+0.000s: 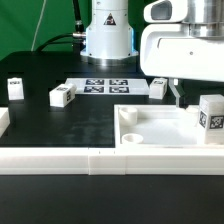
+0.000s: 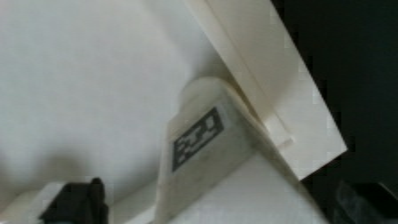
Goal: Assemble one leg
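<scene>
A leg (image 1: 211, 112), a small white block with a black-and-white tag, stands in the large white tray (image 1: 150, 128) at the exterior view's right. In the wrist view this leg (image 2: 205, 138) rests on the tray floor against the tray's wall (image 2: 267, 80). My gripper (image 1: 190, 98) hangs just above and behind it. In the wrist view my gripper (image 2: 214, 205) is open, with one black finger (image 2: 75, 200) well clear of the leg's side; the other finger is hard to tell from the dark table. Other legs lie on the table (image 1: 62, 96), (image 1: 158, 88), (image 1: 15, 88).
The marker board (image 1: 105, 85) lies behind the tray, in front of the robot base (image 1: 108, 35). A long white rail (image 1: 90, 160) runs along the front edge. A white part (image 1: 3, 125) sits at the exterior view's far left.
</scene>
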Robot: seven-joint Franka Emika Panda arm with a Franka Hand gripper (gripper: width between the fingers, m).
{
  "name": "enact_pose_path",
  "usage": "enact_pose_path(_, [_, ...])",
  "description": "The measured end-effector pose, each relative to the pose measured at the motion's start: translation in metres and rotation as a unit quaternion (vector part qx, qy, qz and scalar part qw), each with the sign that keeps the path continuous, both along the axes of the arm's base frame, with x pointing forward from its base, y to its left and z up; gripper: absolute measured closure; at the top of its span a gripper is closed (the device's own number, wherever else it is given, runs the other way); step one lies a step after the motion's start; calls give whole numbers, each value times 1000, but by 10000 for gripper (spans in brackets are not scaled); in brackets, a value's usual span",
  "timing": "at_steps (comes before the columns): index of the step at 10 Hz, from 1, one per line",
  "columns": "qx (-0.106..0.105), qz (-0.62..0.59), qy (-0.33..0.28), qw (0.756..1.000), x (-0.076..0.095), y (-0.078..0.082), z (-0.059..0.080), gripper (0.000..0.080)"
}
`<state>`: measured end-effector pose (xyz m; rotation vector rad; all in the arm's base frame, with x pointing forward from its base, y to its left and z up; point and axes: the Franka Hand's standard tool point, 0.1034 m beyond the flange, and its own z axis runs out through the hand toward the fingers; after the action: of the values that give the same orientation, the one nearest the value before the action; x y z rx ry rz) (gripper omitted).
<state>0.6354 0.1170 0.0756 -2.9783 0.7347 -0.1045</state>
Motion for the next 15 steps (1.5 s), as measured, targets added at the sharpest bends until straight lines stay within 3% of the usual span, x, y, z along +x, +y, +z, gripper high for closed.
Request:
enact_pose_path(6, [-36,232,-11,972,0,-2,0,151])
enact_pose_path(8, [-36,228,-11,973,1,-2,0,375])
enact_pose_path(9, [-35,226,-11,973,1,-2,0,375])
enact_pose_path(10, [-34,212,-11,977,1,-2,0,509])
enact_pose_path(12, [-30,182,-11,983,1,-2,0,509])
enact_pose_path(15, [-8,14,-23,1000,0,-5,-2,509])
